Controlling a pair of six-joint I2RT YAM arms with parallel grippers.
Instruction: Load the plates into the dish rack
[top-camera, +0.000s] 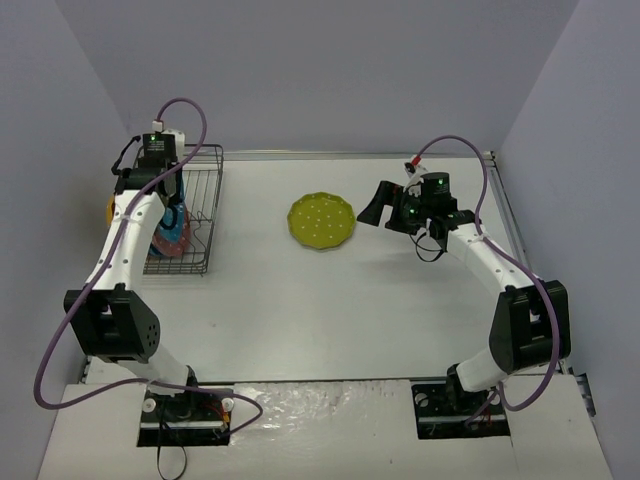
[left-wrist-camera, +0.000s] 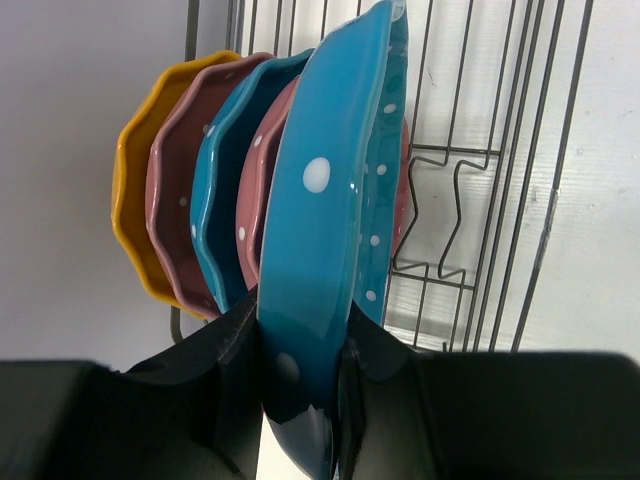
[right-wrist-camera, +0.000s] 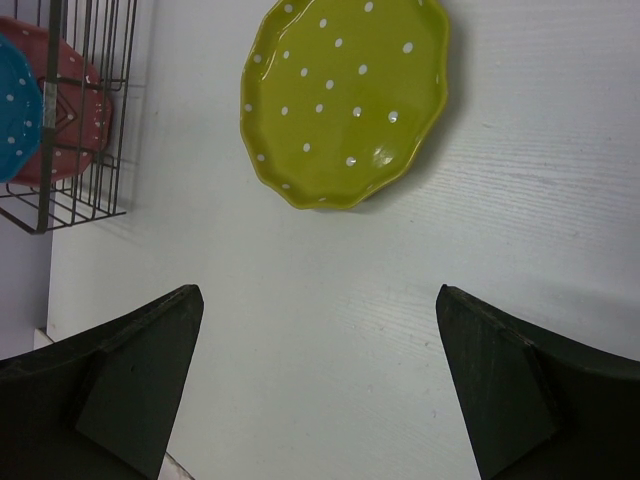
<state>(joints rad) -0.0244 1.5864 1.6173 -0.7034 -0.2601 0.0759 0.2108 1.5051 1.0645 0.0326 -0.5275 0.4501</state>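
My left gripper is shut on the rim of a teal-blue plate and holds it on edge over the dish rack. Behind it an orange-yellow plate, a pink plate, another teal-blue plate and a second pink plate stand upright in the rack. In the top view the left gripper is over the rack. An olive-yellow plate lies flat on the table. My right gripper is open and empty just to the right of it; in the right wrist view the plate lies ahead of the open jaws.
The white table ends at a raised rail along the back and right. Grey walls stand on the left, back and right. The rack's right part shows bare wires and divider prongs. The rack's corner also shows in the right wrist view.
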